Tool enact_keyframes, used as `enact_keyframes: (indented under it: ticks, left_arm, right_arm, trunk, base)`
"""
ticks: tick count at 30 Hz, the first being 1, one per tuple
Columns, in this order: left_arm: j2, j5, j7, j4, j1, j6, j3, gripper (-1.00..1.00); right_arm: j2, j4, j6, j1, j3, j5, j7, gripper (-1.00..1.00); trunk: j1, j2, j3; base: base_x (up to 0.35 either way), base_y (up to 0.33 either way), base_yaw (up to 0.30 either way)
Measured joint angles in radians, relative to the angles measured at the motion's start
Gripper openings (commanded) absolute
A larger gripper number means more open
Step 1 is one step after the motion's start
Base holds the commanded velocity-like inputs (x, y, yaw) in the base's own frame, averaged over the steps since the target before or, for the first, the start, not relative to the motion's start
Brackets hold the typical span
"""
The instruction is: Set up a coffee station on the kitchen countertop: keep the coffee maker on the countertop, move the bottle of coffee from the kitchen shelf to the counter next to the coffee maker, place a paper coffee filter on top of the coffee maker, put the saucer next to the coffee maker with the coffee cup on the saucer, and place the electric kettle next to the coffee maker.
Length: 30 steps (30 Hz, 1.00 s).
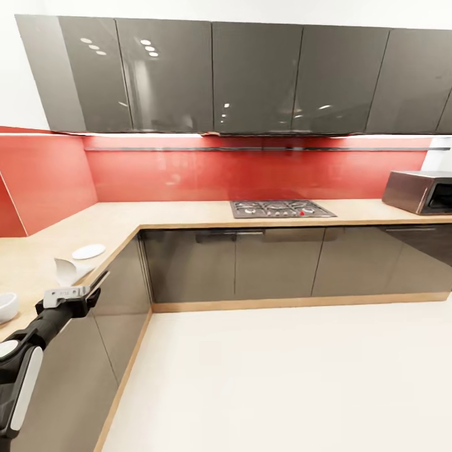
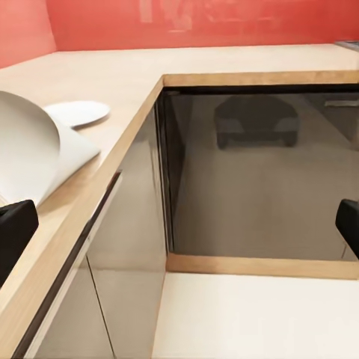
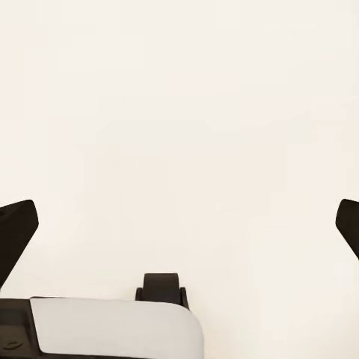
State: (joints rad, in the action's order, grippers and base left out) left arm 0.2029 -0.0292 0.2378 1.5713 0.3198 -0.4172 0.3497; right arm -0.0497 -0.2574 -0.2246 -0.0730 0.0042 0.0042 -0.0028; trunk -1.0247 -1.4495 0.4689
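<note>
your left arm was the nearest thing in the head view, at about 8 o'clock, reaching forward over the edge of the kitchen countertop. the left gripper was at its end, and in the left wrist view its two black fingertips stood far apart with nothing between them, so it was spread wide and empty. just beyond the gripper, at about 9 o'clock in the head view, a curled white paper coffee filter lay on the worktop, and the saucer lay flat just behind it, near but apart. a white rounded thing showed at the left edge of the head view; you could not tell what it was. the right gripper looked down at pale floor, its dark fingers also wide apart and holding nothing. a gas hob sat at 12 o'clock on the far counter and a microwave at 2 o'clock.
</note>
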Motion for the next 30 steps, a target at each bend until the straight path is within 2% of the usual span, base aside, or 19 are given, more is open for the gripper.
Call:
enact_keyframes:
  ticks: [16, 30]
  left_arm:
    - [-0.002, 0.000, 0.000, -0.001, 0.000, 0.002, 0.000, 1.00]
    - [-0.002, 0.000, -0.001, -0.003, 0.000, 0.004, 0.001, 1.00]
  right_arm:
    - [0.000, 0.001, 0.001, 0.000, 0.000, 0.000, 0.000, 1.00]
    - [0.001, 0.000, 0.001, 0.000, -0.001, 0.000, 0.000, 1.00]
  trunk:
    - [0.000, 0.000, 0.000]
    - [0.000, 0.000, 0.000]
  base:
    - [0.054, 0.033, 0.000]
    - [0.006, 0.006, 0.067]
